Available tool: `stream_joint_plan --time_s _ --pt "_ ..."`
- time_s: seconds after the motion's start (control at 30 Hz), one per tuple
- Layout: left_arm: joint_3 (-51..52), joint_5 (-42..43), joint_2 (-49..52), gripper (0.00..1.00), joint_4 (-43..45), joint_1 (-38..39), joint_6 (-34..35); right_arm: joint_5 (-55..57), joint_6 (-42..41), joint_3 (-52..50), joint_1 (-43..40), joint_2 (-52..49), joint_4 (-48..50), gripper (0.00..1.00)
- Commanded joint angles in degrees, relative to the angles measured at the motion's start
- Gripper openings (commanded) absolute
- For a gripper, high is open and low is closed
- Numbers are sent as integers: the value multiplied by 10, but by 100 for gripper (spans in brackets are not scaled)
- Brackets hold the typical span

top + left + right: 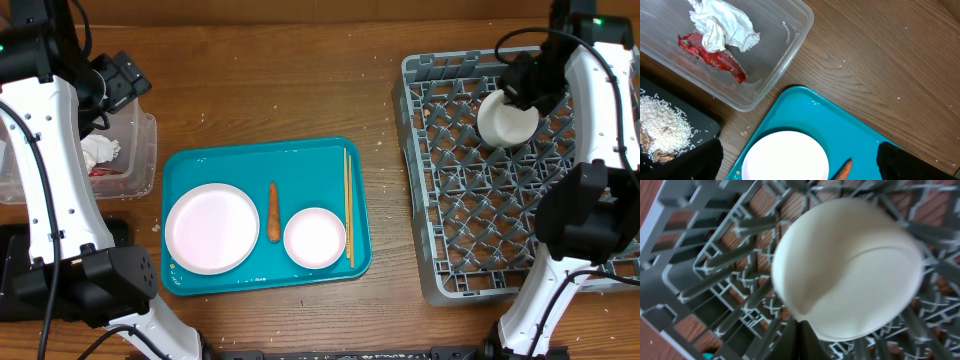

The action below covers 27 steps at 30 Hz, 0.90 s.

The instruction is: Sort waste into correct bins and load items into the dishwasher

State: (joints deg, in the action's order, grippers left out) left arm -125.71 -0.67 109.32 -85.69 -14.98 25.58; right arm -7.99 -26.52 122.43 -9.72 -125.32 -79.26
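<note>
My right gripper (525, 85) is shut and empty, at a white cup (506, 120) that rests in the far part of the grey dish rack (420, 200). In the right wrist view the cup (850, 265) fills the frame above the closed fingers (801, 330). A teal tray (260, 155) holds a white plate (212, 228), a carrot piece (273, 212), a small white bowl (315, 238) and chopsticks (348, 205). My left gripper (125, 75) is open and empty, above the tray's left corner (800, 160).
A clear plastic bin (140, 150) at the left holds a crumpled tissue (722, 25) and a red wrapper (715, 60). A black container with rice (665, 125) sits beside it. Bare wood lies between the tray and the rack.
</note>
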Motion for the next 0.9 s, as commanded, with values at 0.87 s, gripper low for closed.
stream_joint_plan --time_s 0.87 --pt "3 1 1 100 -6 4 8 -21 -19 -37 -8 10 40 4"
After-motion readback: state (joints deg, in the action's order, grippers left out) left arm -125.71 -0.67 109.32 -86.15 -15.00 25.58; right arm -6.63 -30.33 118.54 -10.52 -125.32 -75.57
